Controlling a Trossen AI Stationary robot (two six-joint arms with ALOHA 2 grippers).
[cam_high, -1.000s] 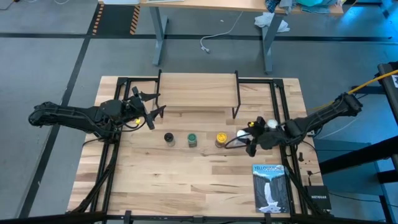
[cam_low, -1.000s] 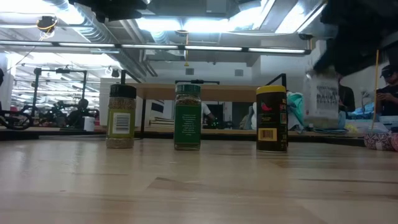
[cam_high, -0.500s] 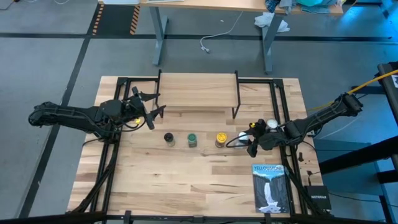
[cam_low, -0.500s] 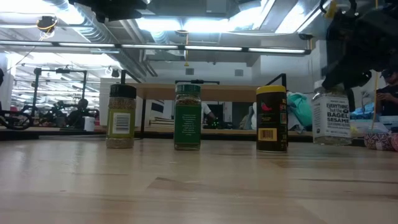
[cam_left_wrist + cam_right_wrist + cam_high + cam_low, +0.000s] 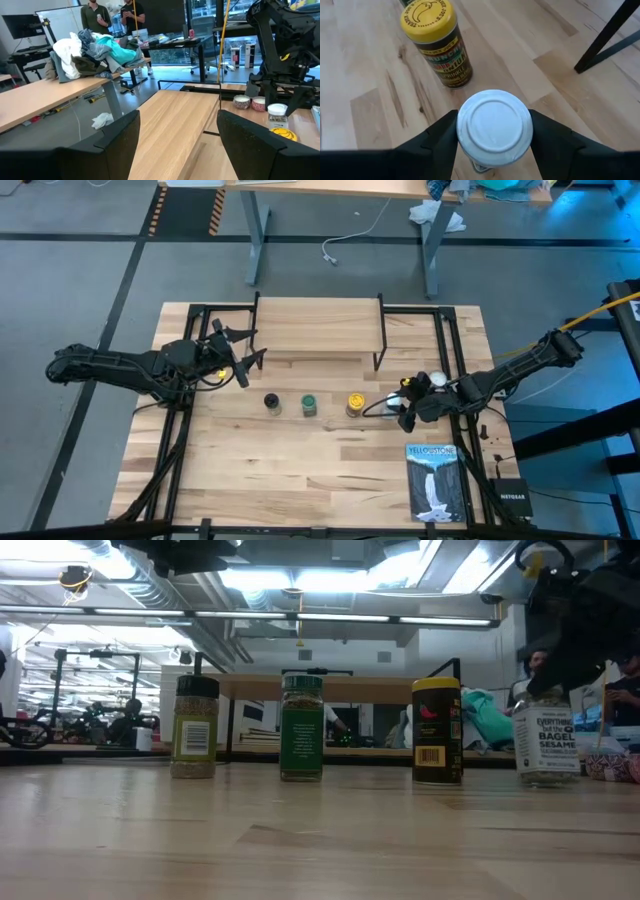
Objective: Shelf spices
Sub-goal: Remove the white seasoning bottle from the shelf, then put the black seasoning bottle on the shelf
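From my station I count four spice jars in a row on the tabletop [image 5: 300, 450]: one dark-lidded jar [image 5: 271, 401] at the left, one green jar [image 5: 309, 402], one yellow-lidded jar [image 5: 354, 401], and one white-lidded jar [image 5: 493, 126] at the right end. There is one shelf [image 5: 318, 326] at the far side and one blue-and-white book [image 5: 435, 480] at the near right corner. I have two arms, so two tools: the left tool [image 5: 243, 356] and the right tool [image 5: 397, 406]. Two small round tins [image 5: 430, 379] sit by the right arm. Beyond the tabletop, the left wrist view shows two people [image 5: 112, 15] standing.
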